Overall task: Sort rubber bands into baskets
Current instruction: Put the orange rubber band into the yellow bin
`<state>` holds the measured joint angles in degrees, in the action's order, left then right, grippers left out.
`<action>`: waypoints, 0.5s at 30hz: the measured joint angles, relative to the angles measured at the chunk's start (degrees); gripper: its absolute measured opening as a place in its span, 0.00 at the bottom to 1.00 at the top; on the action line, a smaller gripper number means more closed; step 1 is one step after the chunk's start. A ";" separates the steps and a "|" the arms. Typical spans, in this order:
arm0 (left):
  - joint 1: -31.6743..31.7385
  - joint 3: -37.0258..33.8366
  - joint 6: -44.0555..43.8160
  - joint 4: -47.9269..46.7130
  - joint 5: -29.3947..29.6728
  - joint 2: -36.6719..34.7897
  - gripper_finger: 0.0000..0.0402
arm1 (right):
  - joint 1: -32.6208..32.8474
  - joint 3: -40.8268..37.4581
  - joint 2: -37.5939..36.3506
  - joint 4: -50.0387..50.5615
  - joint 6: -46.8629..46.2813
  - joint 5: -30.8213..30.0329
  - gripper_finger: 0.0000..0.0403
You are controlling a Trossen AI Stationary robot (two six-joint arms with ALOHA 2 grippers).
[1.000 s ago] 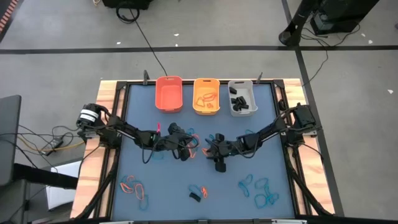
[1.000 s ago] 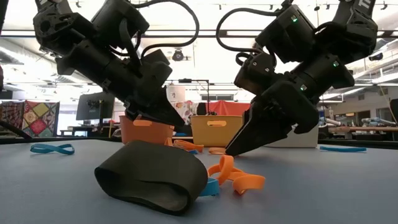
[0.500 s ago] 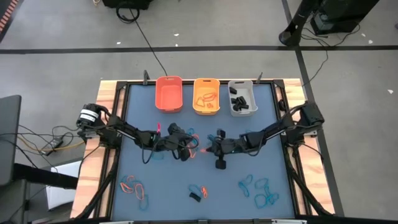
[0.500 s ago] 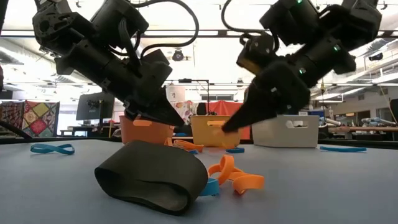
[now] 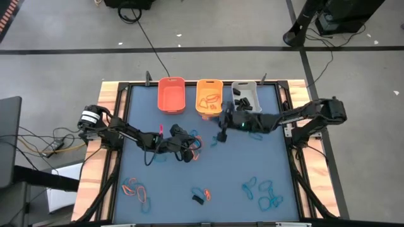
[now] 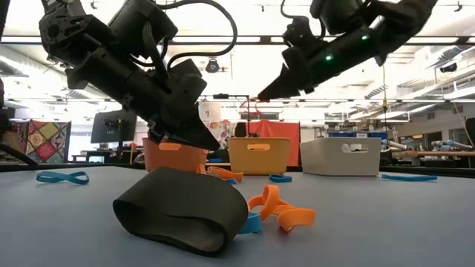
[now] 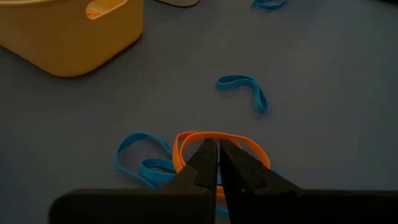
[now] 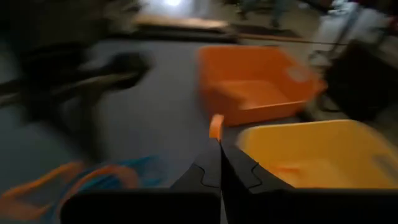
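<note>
**Right gripper carries an orange band toward the far-edge baskets**

The right gripper (image 5: 221, 121) is pinched shut on an orange rubber band (image 8: 216, 126), raised just short of the yellow-orange basket (image 5: 209, 98), mid-row at the table's far edge. The orange basket (image 5: 171, 94) lies beside it. The left gripper (image 7: 217, 163), closed, sits low over another orange band (image 7: 214, 142) mid-table.

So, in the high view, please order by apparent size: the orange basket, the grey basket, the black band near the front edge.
1. The orange basket and grey basket: these look alike, and the right arm covers part of the grey one, so no ranking.
2. The black band, far smaller.
</note>
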<state>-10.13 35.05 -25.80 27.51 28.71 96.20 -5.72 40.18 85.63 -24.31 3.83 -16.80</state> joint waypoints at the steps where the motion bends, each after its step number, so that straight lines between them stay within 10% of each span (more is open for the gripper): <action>1: 0.00 0.00 -0.01 0.00 0.00 0.00 0.06 | -1.91 0.00 -0.23 -1.03 -0.49 0.55 0.01; 15: 0.00 0.00 1.64 -0.01 2.83 0.00 0.06 | -19.57 0.11 7.59 -7.76 -10.26 11.10 0.11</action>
<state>-10.13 35.05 -24.16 27.50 31.54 96.20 -25.29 40.29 93.22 -32.07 -6.42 -5.70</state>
